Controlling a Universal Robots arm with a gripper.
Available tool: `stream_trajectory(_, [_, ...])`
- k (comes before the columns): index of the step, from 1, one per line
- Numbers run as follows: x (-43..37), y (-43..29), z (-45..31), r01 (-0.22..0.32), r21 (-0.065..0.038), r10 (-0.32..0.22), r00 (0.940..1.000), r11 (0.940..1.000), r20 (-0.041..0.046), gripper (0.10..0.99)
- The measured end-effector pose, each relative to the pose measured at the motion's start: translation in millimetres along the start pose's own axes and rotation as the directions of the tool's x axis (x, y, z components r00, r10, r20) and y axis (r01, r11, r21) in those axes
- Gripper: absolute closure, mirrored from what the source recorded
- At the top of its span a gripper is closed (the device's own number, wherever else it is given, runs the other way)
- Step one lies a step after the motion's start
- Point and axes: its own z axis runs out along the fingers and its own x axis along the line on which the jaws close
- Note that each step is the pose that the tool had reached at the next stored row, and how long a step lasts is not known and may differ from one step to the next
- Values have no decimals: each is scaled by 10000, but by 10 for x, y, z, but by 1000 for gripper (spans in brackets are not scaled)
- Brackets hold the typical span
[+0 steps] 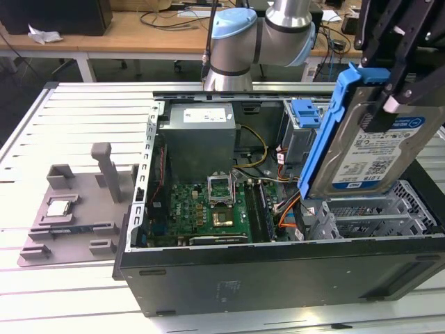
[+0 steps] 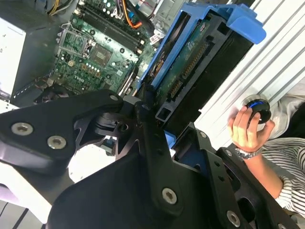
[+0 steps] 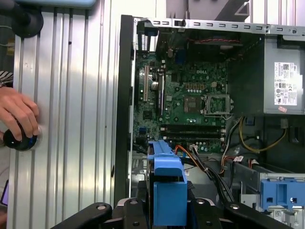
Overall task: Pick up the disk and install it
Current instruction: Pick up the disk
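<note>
Holding the flat, blue-framed silver disk [image 1: 375, 149] — tilted — is the end effector [image 1: 390, 99].

You're looking at a silver disk [image 1: 407, 149] with a white label [image 1: 379, 156] with blue band and a blue carrier frame [image 1: 330, 132]. Black gripper [image 1: 389, 104]. Black case [image 1: 278, 278]; inside it green motherboard [image 1: 201, 205], blue latch [image 1: 306, 113], yellow cable [image 1: 264, 146]. Beside the case, grey fixture plate [image 1: 42, 243] on silver ribbed table [image 1: 69, 97]. Sleeve [image 2: 286, 157]: white, dark stripes.
</note>
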Motion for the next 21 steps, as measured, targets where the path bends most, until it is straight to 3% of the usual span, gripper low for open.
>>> stream_trajectory(5, [4,-134,2,-1,0,1,10000,10000,1,722])
stream_trajectory(11, [7,-212,50,0,0,0,10000,10000,-2,722])
stream_trajectory(16, [12,-337,126,-1,-8,1,10000,10000,-2,722])
stream_trajectory(19, [16,-454,223,-20,-24,20,10000,10000,1,722])
stream_trajectory(21, [16,-493,268,-139,-36,139,9999,9999,6,722])
